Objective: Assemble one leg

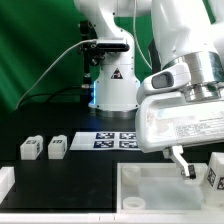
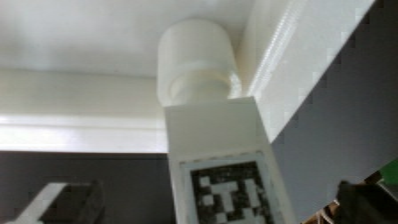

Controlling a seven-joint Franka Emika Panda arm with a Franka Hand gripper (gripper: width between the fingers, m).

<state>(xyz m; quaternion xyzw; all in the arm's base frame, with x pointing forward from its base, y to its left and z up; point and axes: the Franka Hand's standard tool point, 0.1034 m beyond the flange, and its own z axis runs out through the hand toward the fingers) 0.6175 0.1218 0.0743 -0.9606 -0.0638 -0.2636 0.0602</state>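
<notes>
One leg [image 2: 217, 140], a white block with a square tag and a round peg end, fills the middle of the wrist view, its peg pointing at the large white panel [image 2: 71, 50]. My gripper [image 2: 214, 208] straddles it, and dark gaps show between the leg and each of the fingers [image 2: 64, 203]. In the exterior view the same leg [image 1: 214, 170] is at the right edge beside my gripper [image 1: 196, 168], over the far right part of the panel [image 1: 150, 188]. I cannot tell if the leg rests on anything. Two more legs [image 1: 29, 149] [image 1: 57, 146] lie at the exterior view's left.
The marker board [image 1: 115, 139] lies in front of the robot's base [image 1: 112, 90]. Another white part [image 1: 4, 181] shows at the exterior view's lower left edge. The table is black, and a green curtain hangs behind it.
</notes>
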